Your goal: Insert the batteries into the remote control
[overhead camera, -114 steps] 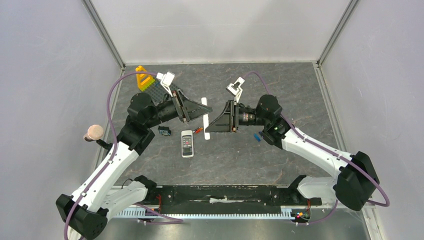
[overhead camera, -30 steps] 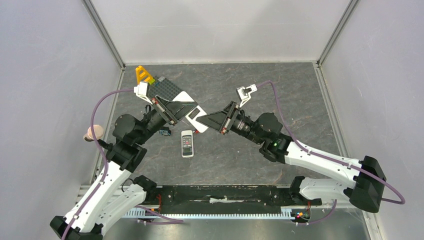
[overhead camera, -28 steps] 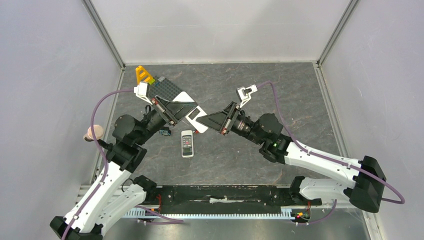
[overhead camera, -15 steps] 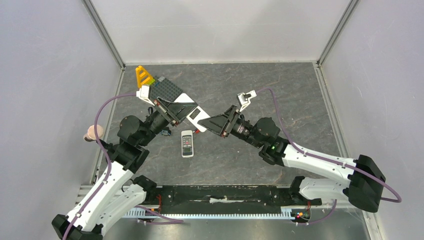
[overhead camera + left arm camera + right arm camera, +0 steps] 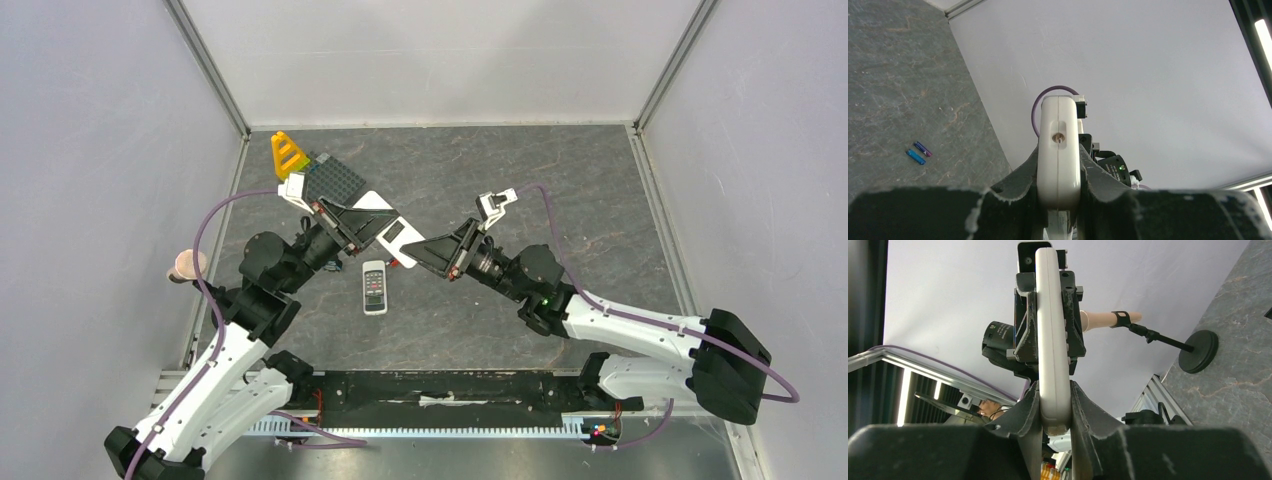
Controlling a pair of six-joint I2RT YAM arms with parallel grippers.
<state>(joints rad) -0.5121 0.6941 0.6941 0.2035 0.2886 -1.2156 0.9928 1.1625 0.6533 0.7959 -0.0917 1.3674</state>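
The left gripper [image 5: 1059,192] and the right gripper [image 5: 1054,412] each clamp one end of the long white remote [image 5: 1059,150], in the air over the middle of the table [image 5: 560,180]; the blue-purple batteries [image 5: 918,153] lie down on the table, well apart from it. The step looks like turning the remote for loading: loosen only one grip at a time so it cannot drop, and finish with its battery bay upward

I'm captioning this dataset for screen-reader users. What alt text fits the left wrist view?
The left gripper is shut on a white remote, seen end-on. At left, two small batteries, one blue and one purple, lie side by side on the grey table.
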